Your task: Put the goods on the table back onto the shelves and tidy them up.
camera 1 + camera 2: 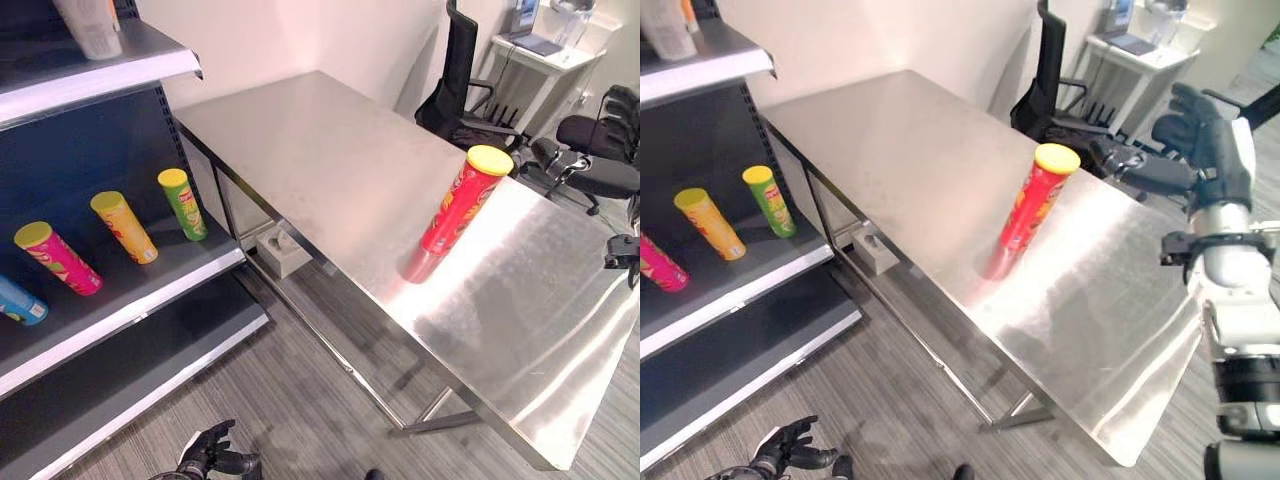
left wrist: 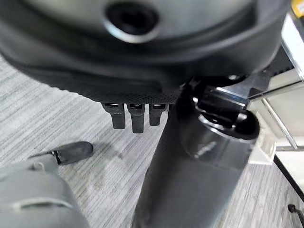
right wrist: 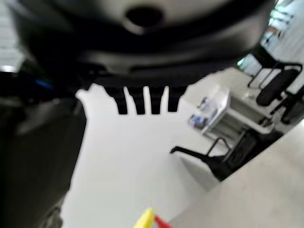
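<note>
A tall red can with a yellow lid stands upright near the middle of the steel table. My right hand is raised above the table's far right side, to the right of the can and apart from it, open and holding nothing. The can's lid and red top show past that hand's straight fingers. My left hand hangs low over the floor in front of the shelf, open and empty. The middle shelf holds a pink can, an orange can, a green can and a blue one.
The shelf unit stands to the left of the table, and a pale container sits on its upper board. A grey box lies on the floor under the table. Black office chairs and a white desk stand behind the table.
</note>
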Robot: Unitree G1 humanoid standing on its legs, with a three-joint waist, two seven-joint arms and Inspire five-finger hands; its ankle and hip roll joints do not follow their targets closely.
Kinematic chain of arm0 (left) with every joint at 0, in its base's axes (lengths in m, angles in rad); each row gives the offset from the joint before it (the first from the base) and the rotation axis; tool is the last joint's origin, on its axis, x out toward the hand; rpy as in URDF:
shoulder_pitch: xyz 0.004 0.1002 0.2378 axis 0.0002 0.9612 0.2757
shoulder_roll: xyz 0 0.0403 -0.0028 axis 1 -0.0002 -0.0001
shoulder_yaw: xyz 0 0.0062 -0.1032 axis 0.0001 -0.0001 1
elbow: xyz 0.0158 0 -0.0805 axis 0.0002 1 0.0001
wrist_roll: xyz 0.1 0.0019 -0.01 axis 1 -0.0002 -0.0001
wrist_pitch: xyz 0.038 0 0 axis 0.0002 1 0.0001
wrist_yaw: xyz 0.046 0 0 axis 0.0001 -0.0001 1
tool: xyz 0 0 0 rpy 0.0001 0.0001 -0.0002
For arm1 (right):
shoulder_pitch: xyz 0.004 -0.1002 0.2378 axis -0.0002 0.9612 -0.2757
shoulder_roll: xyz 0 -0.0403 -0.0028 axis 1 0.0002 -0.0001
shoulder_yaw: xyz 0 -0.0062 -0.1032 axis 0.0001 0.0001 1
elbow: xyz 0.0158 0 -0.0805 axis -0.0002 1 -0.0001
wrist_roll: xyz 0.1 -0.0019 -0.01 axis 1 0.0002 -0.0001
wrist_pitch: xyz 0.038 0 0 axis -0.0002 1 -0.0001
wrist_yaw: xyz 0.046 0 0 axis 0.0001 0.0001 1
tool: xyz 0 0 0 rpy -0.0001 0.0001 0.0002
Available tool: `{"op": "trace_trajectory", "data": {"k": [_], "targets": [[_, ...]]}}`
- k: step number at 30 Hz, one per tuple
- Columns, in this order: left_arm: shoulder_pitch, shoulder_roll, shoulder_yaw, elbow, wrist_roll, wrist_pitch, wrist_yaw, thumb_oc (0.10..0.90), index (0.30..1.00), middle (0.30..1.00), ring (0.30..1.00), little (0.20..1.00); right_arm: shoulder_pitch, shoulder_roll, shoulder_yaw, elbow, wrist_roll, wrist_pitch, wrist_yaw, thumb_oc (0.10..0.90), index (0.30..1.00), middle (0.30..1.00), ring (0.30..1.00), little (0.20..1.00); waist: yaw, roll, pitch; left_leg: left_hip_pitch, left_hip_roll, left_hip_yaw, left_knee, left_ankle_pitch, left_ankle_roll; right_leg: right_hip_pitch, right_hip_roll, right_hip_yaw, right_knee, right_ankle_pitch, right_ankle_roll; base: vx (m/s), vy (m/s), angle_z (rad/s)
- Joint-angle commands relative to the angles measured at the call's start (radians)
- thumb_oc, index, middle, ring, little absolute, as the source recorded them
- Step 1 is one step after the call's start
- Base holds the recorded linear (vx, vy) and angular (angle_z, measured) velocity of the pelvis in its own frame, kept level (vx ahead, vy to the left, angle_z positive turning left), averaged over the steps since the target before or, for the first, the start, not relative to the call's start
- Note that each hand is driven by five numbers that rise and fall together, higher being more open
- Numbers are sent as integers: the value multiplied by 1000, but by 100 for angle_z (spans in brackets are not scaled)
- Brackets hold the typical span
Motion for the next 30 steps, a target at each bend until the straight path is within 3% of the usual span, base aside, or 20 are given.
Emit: {"op": "trace_trajectory", "data": {"k": [1,11,19,30], "targets": [[-32,55,-29,4,15,-33,5,800,900,900,900,900,-116,-7,-42,-23,82,-107,-36,800,900,900,900,900,26,-33,-46,-32,-9,23,26,-66,-5,30,-30,-42,14,-54,52,49,27,8],[-13,41,-24,10,14,-32,0,800,900,900,900,900,-81,0,29,31,-9,-40,3,800,900,900,900,900,47,-37,-33,-34,-19,13,15,-60,0,29,-39,-61,24,-49,51,18,10,8],[-3,47,-8,16,7,-31,6,800,900,900,900,900,-84,-4,73,41,-61,-20,19,800,900,900,900,900,64,-54,-19,-44,-16,3,13,-53,-1,23,-35,-69,27,-49,48,12,-6,5],[3,45,-1,16,0,-28,13,800,900,900,900,900,-137,-1,126,65,-100,-9,12,800,900,900,900,900,79,-58,-12,-44,-17,-4,13,-55,-1,24,-33,-75,28,-51,46,5,-1,2]]}}
